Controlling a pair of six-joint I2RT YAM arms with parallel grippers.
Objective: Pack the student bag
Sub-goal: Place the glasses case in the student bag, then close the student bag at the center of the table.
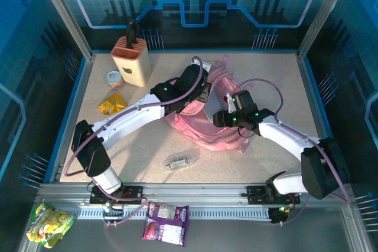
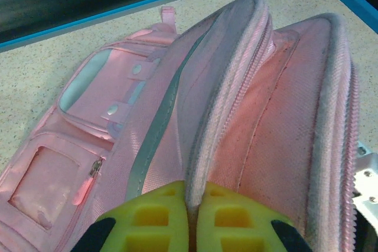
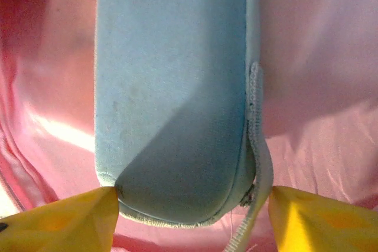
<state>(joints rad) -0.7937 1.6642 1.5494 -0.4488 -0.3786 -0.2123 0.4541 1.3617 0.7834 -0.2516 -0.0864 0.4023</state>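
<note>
The student bag (image 1: 208,131), pink fabric, lies in the middle of the table with its main compartment unzipped. My left gripper (image 2: 192,205) is shut on the bag's zipper rim (image 2: 227,87) and holds the opening up; in the top view it (image 1: 202,95) sits at the bag's upper left. A grey-blue pencil case (image 3: 171,81) lies inside the bag on pink lining. My right gripper (image 3: 192,205) stands open at the case's near end; one fingertip (image 3: 88,210) touches its corner, the other sits beside its loose zipper tape (image 3: 257,169). In the top view the right gripper (image 1: 220,117) is over the bag's opening.
A beige holder with a black handle (image 1: 131,60), a small jar (image 1: 114,79) and a yellow packet (image 1: 111,104) stand at the back left. A small grey item (image 1: 180,162) lies near the front. A purple packet (image 1: 165,222) and a yellow-green packet (image 1: 50,223) lie beyond the front rail.
</note>
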